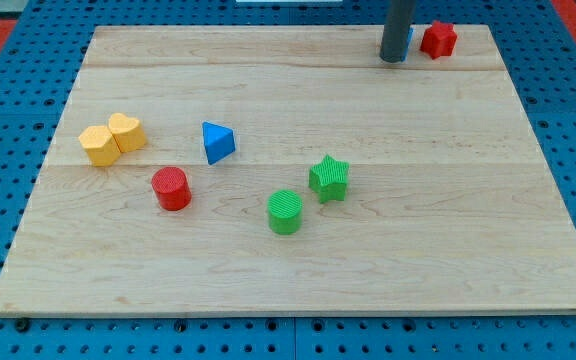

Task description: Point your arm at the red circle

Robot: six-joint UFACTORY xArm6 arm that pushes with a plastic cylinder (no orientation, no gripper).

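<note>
The red circle (171,187) is a short red cylinder on the wooden board (428,250), left of centre. My tip (393,59) is the dark rod's lower end near the view's top right, far from the red circle, up and to its right. A blue block (408,40) peeks out just behind the rod, mostly hidden; its shape cannot be made out. A red star (438,39) sits right of the rod.
A blue triangle (217,141) lies above right of the red circle. Two yellow blocks, a hexagon (99,145) and a heart (127,131), touch at the left. A green cylinder (285,211) and a green star (329,178) sit near the centre.
</note>
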